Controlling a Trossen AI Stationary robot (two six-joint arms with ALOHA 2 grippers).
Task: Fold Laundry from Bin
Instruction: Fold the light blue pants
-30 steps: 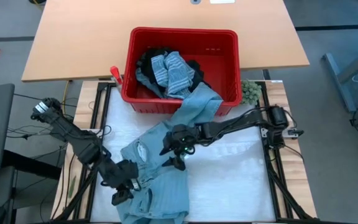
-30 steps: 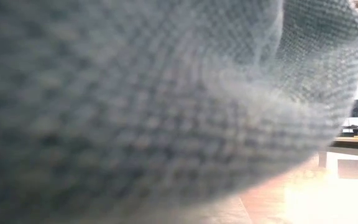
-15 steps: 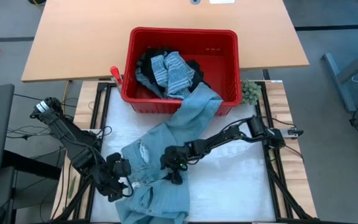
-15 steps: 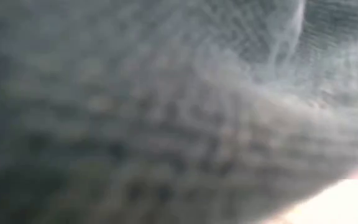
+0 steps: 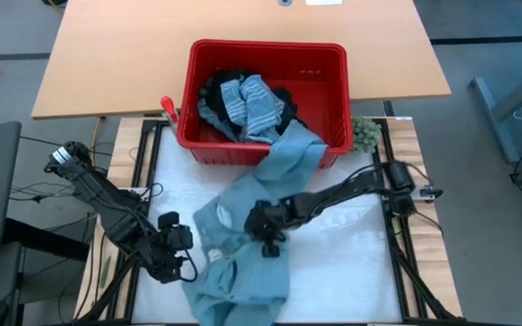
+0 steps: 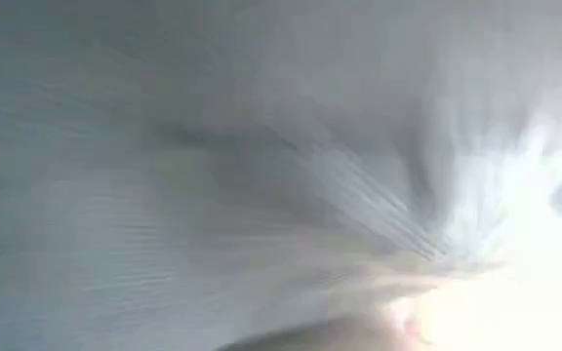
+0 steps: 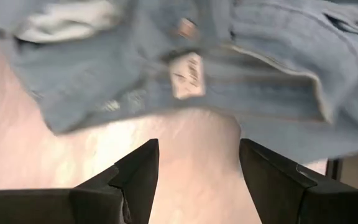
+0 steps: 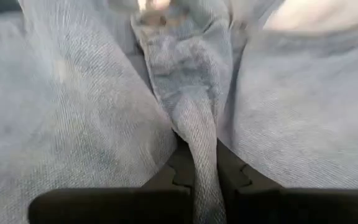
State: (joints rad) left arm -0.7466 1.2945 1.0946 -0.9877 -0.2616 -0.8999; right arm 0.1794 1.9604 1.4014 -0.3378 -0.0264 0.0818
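My right gripper pinches a fold of the denim jeans, which trail from the bin onto the tabletop. My left gripper gapes empty beside it.

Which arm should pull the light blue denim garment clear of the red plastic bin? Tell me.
Right. The right gripper is shut on a fold of the light blue denim garment; the left gripper is open, holding nothing, beside it.
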